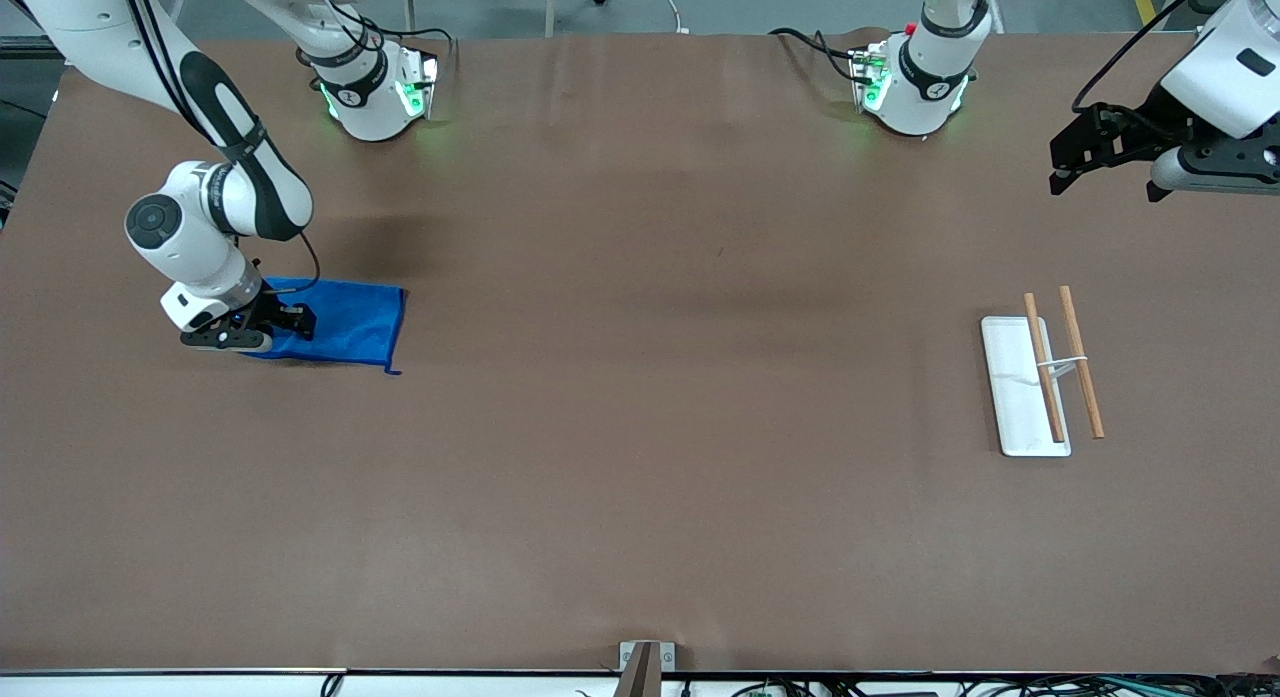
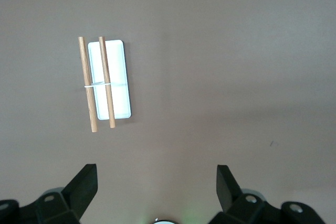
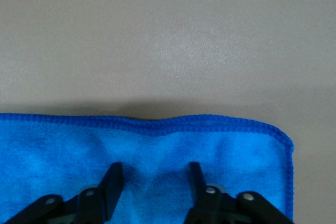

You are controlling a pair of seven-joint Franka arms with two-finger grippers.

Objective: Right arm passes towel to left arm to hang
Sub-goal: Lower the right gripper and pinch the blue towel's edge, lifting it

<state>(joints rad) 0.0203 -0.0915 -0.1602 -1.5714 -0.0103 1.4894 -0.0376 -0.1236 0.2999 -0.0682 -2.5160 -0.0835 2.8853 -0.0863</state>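
Towel, bright blue, lies flat under right end effector's spread fingers; left end effector spread.

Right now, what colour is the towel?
Bright blue, with a darker stitched edge; the towel shows best in the right wrist view.

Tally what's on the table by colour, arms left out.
Blue: 1, the towel under the right gripper, whose open fingers are down on it.
White: 1, the rack base.
Wood-brown: 2, the rack's rods.
Total: 4.
The left gripper waits open, above.
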